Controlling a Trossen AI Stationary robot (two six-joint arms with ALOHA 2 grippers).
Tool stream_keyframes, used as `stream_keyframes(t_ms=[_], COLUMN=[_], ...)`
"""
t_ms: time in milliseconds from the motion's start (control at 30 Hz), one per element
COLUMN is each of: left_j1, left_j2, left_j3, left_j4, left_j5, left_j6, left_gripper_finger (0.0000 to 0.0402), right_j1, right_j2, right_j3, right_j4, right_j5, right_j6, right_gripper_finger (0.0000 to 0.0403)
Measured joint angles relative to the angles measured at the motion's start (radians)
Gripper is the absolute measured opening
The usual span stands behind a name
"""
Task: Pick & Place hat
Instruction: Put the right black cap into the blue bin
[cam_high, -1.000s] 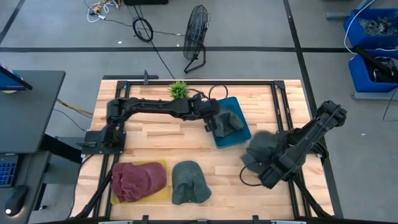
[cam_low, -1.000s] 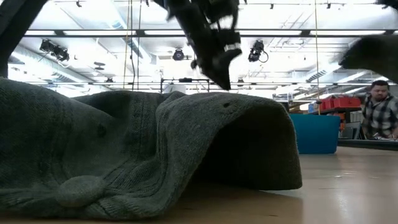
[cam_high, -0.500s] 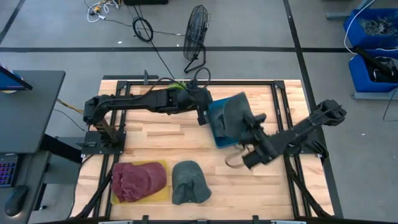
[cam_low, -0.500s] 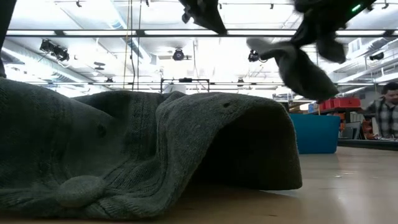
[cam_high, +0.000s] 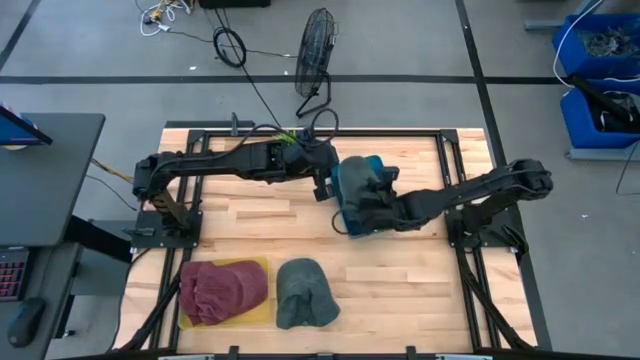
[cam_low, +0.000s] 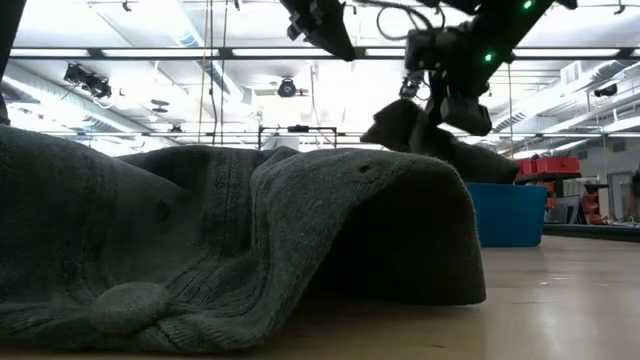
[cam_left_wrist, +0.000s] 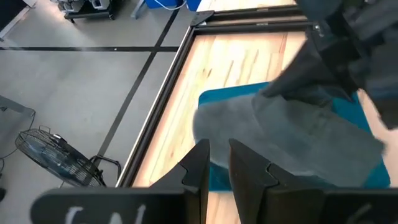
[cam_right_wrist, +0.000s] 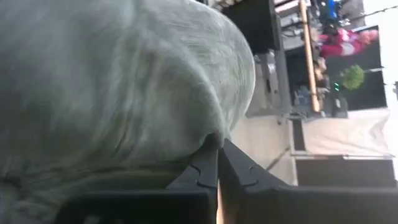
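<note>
My right gripper reaches in from the table's right and is shut on a dark grey knit hat over the blue bin. In the left wrist view, grey cloth fills the bin. My left gripper hovers by the bin's left edge with a narrow gap between its fingers and holds nothing. Another grey hat lies flat near the table's near edge. A red hat rests on a yellow mat. My right gripper pinches a fold of the grey hat's knit cloth between its two shut fingers. It comes slanting down from the table's right. The hat hangs off the fingers toward the left, and its lower part sits at the bin's rim.
A small green plant stands near the far edge, just behind my left arm. Black frame rails run along the table's sides. Bare wood lies between the bin and the two hats at the near edge. A fan stands on the floor beyond.
My right gripper has carried the grey hat up from the table's right side and leftward over the bin, then lowered it onto the bin. My left gripper has stayed by the bin's left edge and risen.
</note>
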Motion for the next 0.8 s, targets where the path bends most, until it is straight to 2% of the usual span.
stream_keyframes(t_ms=[100, 233, 300, 500, 633, 800], left_j1=[0.0, 0.0, 0.0, 0.0, 0.0, 0.0], left_j2=[0.0, 0.0, 0.0, 0.0, 0.0, 0.0], left_j3=[0.0, 0.0, 0.0, 0.0, 0.0, 0.0], left_j4=[-0.018, -0.039, -0.04, -0.046, -0.051, -0.053], left_j5=[0.0, 0.0, 0.0, 0.0, 0.0, 0.0], left_j6=[0.0, -0.004, -0.004, -0.011, -0.031, -0.032], left_gripper_finger=[0.006, 0.006, 0.006, 0.006, 0.006, 0.006], right_j1=[-0.025, -0.064, -0.079, -0.131, -0.168, -0.187], right_j2=[0.012, 0.032, 0.052, 0.099, 0.114, 0.109], right_j3=[0.0, 0.0, -0.002, -0.057, -0.098, -0.082], right_j4=[-0.035, -0.079, -0.094, -0.045, 0.019, 0.02], right_j5=[-0.021, -0.208, -0.265, -0.277, -0.276, -0.281], right_j6=[0.021, 0.089, 0.098, 0.086, 0.028, -0.069], right_gripper_finger=[0.0, 0.0, 0.0, 0.0018, 0.0049, 0.0091])
